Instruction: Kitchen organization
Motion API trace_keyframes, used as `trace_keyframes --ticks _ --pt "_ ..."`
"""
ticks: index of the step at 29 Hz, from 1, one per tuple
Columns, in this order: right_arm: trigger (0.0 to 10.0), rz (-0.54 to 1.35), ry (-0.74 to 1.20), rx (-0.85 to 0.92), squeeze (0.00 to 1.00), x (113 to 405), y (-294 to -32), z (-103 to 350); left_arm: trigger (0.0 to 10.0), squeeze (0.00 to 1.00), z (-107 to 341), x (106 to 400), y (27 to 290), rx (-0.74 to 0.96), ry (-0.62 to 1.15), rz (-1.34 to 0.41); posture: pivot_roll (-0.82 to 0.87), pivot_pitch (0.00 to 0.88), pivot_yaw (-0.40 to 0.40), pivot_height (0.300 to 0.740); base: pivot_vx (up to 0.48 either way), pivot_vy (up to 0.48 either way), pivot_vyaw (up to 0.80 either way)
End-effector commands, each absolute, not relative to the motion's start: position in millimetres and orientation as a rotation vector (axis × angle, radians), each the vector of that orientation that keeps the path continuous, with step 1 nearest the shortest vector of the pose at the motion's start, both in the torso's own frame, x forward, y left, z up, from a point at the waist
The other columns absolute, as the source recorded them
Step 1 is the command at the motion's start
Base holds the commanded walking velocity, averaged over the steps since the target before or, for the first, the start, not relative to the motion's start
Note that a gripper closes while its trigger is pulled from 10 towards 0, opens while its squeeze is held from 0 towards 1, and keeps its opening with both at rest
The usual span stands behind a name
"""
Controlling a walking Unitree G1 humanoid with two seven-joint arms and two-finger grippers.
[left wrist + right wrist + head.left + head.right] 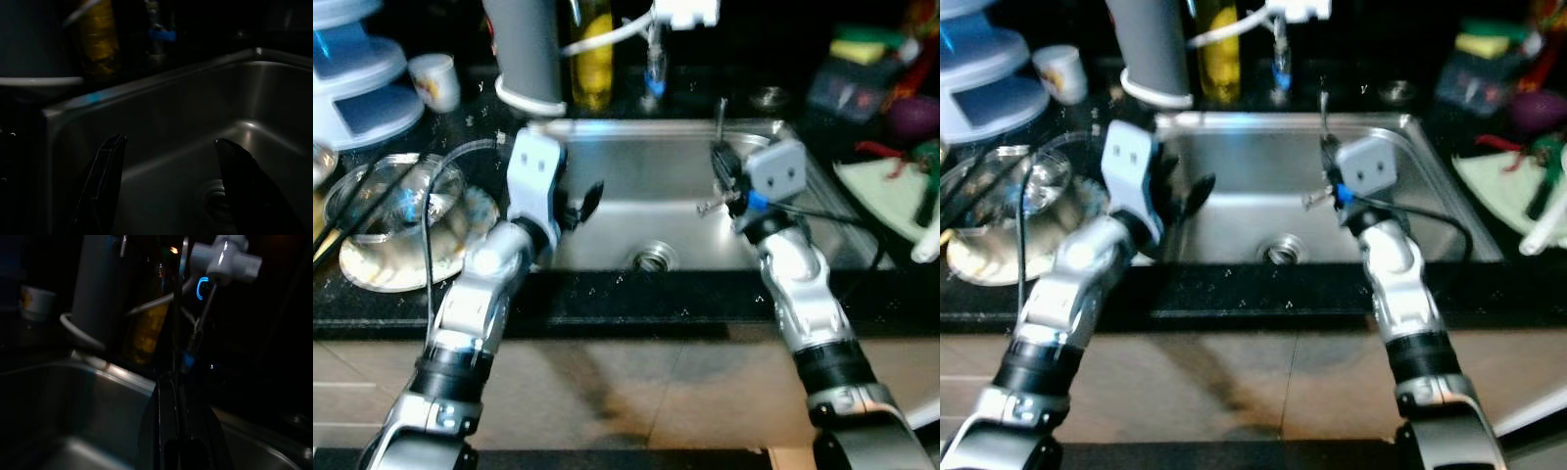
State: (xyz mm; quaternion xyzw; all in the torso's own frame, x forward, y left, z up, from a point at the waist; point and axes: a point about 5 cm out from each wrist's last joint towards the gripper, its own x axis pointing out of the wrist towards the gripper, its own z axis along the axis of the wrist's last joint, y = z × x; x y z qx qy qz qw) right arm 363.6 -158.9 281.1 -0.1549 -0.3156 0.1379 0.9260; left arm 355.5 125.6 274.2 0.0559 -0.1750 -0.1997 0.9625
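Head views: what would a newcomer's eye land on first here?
The steel sink in the dark counter, with both silver arms reaching over it. The right claw is shut on a thin metal utensil that stands upright above the basin, while the left claw hangs open over the sink's left side. Left of the sink, a metal bowl sits on a plate.

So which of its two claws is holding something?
The right gripper, over the sink, jaws shut on a thin metal utensil. The left gripper is open, empty.
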Motion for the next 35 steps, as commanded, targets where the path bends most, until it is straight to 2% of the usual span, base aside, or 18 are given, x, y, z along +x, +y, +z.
trace_keyframes --ticks 1,15,26,35 --pt "10.0 0.27 -0.641 -0.332 0.0 363 -165 278 10.0 0.0 270 355 123 0.12 -0.34 -0.422 -0.06 0.195 0.018 0.74 0.27 0.0 0.0" --pt "10.0 0.259 -0.628 -0.35 0.0 366 -171 279 10.0 0.0 262 352 111 0.14 -0.303 -0.484 -0.06 0.195 0.023 0.74 0.035 0.0 0.0" --pt "10.0 0.365 -0.493 -0.412 0.0 381 -170 279 10.0 0.0 264 353 112 0.158 -0.302 -0.477 -0.06 0.2 0.019 0.74 0.0 0.0 0.0" --pt "10.0 0.501 -0.321 -0.54 0.0 401 -163 278 10.0 0.0 278 347 100 0.298 -0.264 -0.605 -0.05 0.205 0.017 0.74 0.0 0.0 0.0"
